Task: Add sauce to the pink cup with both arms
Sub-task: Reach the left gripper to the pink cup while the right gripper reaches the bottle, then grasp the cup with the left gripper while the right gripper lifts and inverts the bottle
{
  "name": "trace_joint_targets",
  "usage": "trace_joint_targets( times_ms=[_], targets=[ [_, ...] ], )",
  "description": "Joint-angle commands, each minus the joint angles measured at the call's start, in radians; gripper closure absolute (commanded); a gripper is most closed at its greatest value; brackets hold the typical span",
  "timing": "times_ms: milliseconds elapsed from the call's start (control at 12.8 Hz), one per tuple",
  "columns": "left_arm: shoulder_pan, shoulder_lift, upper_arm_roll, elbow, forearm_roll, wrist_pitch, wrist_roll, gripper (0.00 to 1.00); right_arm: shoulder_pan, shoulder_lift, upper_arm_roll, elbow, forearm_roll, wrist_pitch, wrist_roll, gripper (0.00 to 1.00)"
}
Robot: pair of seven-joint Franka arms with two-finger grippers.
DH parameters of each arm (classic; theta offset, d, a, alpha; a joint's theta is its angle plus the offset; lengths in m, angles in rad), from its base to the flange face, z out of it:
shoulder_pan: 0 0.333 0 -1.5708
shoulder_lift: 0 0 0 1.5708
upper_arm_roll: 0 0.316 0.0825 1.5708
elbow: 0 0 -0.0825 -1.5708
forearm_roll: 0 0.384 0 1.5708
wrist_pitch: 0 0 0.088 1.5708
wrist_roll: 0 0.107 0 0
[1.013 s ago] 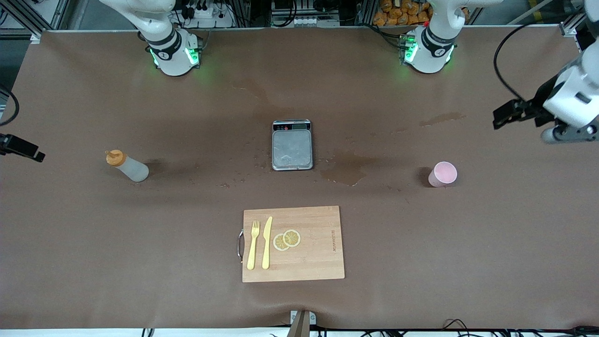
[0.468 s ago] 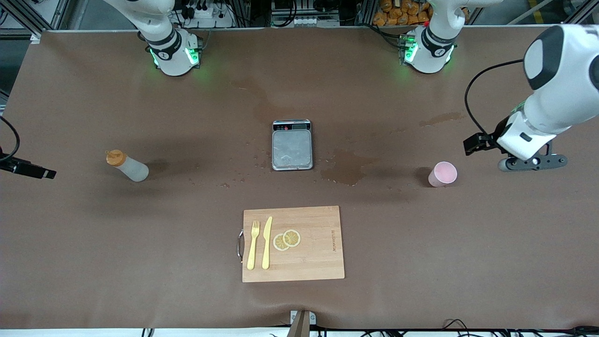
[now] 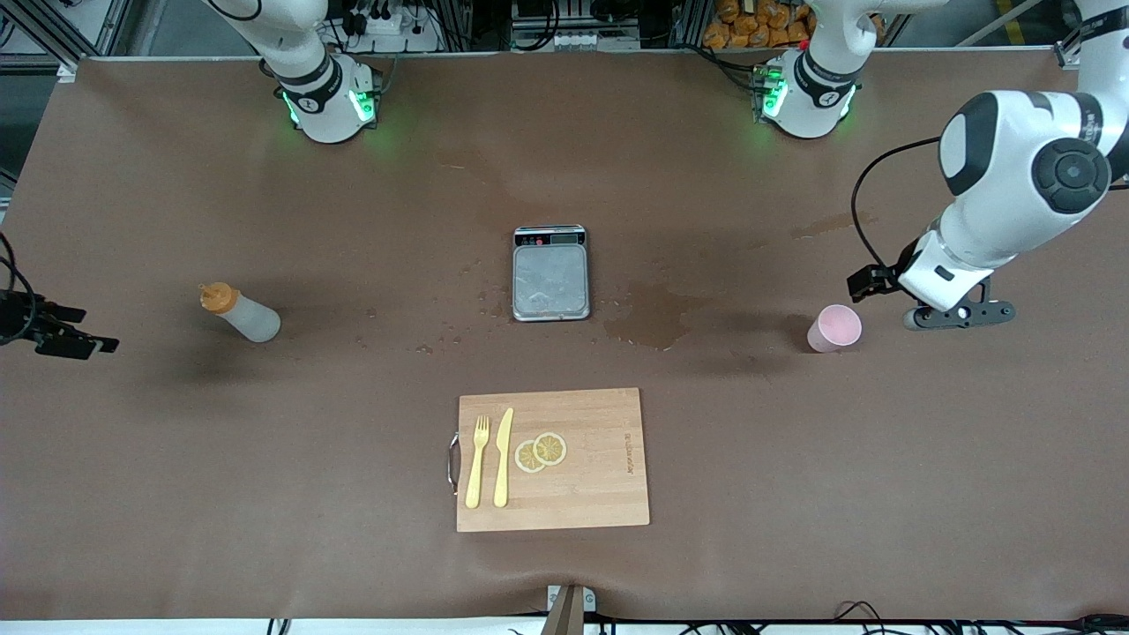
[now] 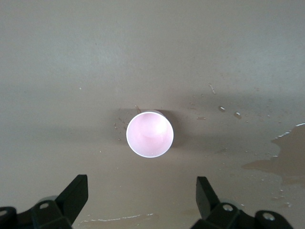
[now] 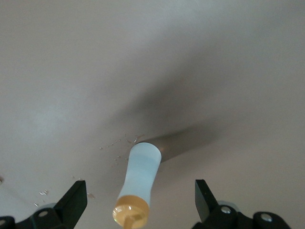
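Observation:
The pink cup (image 3: 833, 328) stands upright on the brown table toward the left arm's end; its mouth (image 4: 149, 134) looks empty in the left wrist view. My left gripper (image 3: 960, 315) hangs over the table beside the cup, out toward the table's end. It is open (image 4: 140, 196) with nothing between its fingers. The sauce bottle (image 3: 240, 315) with its orange cap stands toward the right arm's end. My right gripper (image 3: 60, 335) is over the table's edge there, apart from the bottle. It is open (image 5: 140, 201); the bottle (image 5: 141, 172) shows past its fingers, untouched.
A small scale (image 3: 550, 273) sits mid-table with a wet stain (image 3: 657, 322) beside it. Nearer the front camera lies a wooden cutting board (image 3: 600, 481) with a yellow fork (image 3: 477, 460), a knife (image 3: 503, 457) and two lemon slices (image 3: 541, 451).
The left arm has swung in and come down close to the pink cup. The right gripper has shifted a little toward the front camera. Both stayed open.

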Motion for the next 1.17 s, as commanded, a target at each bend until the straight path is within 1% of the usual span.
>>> trace_joint_targets(
  times_ms=[0, 156, 312, 545, 779, 1013, 1091],
  targets=[
    [0.017, -0.001, -0.004, -0.086, 0.005, 0.105, -0.021, 0.0, -0.057, 0.103, 0.018, 0.044, 0.076, -0.024, 0.07, 0.0],
    [0.017, 0.039, -0.004, -0.108, 0.005, 0.149, -0.021, 0.0, -0.086, 0.17, 0.017, 0.043, 0.139, -0.056, 0.078, 0.0],
    [0.022, 0.068, -0.003, -0.114, 0.005, 0.181, -0.019, 0.0, -0.106, 0.203, 0.017, 0.036, 0.195, -0.072, 0.079, 0.0],
    [0.034, 0.099, -0.003, -0.108, 0.005, 0.206, -0.019, 0.0, -0.105, 0.244, 0.018, 0.035, 0.216, -0.104, 0.133, 0.0],
    [0.048, 0.154, -0.003, -0.1, 0.005, 0.26, -0.019, 0.0, -0.103, 0.277, 0.018, 0.032, 0.286, -0.167, 0.147, 0.0],
    [0.048, 0.208, -0.001, -0.092, 0.002, 0.298, -0.027, 0.0, -0.102, 0.316, 0.018, 0.03, 0.297, -0.175, 0.147, 0.0],
    [0.049, 0.229, 0.002, -0.074, 0.002, 0.298, -0.027, 0.0, -0.102, 0.33, 0.02, 0.03, 0.297, -0.175, 0.145, 0.0]
  ],
)
